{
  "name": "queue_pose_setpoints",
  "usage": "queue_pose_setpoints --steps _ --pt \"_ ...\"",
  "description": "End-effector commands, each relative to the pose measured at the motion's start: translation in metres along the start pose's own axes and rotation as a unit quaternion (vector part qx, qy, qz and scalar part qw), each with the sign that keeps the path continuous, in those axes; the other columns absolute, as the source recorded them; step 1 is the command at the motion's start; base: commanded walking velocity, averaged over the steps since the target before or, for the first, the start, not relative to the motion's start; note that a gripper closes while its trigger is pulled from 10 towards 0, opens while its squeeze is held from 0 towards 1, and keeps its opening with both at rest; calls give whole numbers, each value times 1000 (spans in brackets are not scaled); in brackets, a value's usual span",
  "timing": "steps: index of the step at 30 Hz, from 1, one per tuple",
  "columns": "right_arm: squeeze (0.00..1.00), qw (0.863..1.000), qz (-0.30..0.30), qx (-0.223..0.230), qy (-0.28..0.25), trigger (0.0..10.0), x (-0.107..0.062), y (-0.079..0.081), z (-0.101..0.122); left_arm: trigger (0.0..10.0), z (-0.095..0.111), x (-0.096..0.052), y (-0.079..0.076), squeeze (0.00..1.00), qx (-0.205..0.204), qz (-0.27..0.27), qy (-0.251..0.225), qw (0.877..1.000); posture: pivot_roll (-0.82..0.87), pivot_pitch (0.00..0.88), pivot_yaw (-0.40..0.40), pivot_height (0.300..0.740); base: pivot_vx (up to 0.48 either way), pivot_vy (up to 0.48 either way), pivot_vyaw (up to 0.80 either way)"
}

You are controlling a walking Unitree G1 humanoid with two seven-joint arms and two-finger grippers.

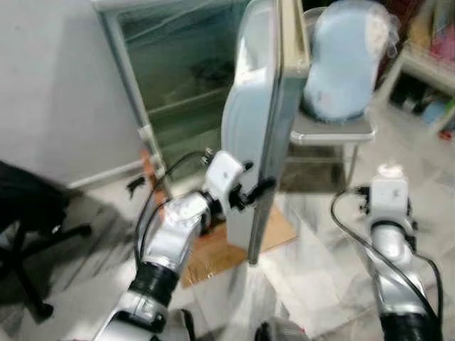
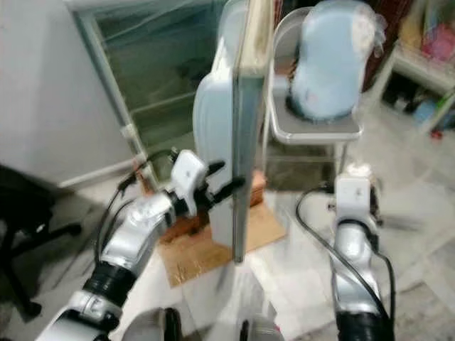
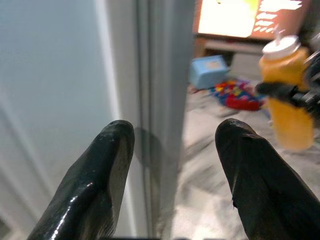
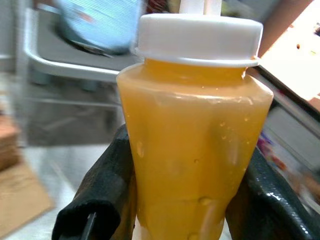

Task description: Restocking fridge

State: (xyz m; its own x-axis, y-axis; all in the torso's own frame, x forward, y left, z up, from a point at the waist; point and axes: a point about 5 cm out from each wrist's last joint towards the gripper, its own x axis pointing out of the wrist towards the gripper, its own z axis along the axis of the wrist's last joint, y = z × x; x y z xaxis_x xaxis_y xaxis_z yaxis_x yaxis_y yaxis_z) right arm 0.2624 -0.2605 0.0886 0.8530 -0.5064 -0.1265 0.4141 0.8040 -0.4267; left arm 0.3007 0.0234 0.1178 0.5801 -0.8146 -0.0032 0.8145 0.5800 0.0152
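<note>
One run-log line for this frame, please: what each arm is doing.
left tool: open, fingers astride edge of open pale-blue fridge door | right tool: shut on orange juice bottle with white cap, held low | bottle not yet in fridge

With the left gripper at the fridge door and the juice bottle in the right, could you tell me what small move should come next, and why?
Probably swing the white fridge door wider with the left gripper. Its open black fingers straddle the door's edge, and the door stands edge-on between the glass-shelved fridge interior and the right gripper, which is shut on the white-capped orange juice bottle.
</note>
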Motion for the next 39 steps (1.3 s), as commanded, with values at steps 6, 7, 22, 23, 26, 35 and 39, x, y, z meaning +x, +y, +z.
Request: queue_pose_setpoints --steps 6,7,22,23,26,35,39 --pt "0 1000 2 4 -6 10000 -1 5 4 10000 14 0 6 0 25 47 -35 998 -62 89 11 740 0 0 0" --pt "0 1000 2 4 -6 10000 -1 5 4 10000 14 0 6 0 25 47 -35 998 -62 89 11 740 0 0 0" --pt "0 999 26 13 -14 10000 1 16 11 10000 0 -84 54 0 35 341 -38 939 -38 97 -6 740 0 0 0" --pt "0 999 27 14 -15 10000 2 16 12 10000 -4 -90 55 0 33 358 -30 933 -37 97 -6 740 0 0 0" --pt "0 999 31 18 -15 10000 2 17 13 10000 -10 -99 55 0 31 377 -18 925 -32 98 -8 740 0 0 0" --pt "0 996 69 51 -17 10000 4 33 18 10000 -13 -106 56 0 38 407 0 913 -24 93 -8 740 0 -83 -124" --pt "0 994 83 58 -28 10000 5 37 24 10000 -12 -100 55 0 36 407 -2 913 -27 87 -4 740 0 -435 0"
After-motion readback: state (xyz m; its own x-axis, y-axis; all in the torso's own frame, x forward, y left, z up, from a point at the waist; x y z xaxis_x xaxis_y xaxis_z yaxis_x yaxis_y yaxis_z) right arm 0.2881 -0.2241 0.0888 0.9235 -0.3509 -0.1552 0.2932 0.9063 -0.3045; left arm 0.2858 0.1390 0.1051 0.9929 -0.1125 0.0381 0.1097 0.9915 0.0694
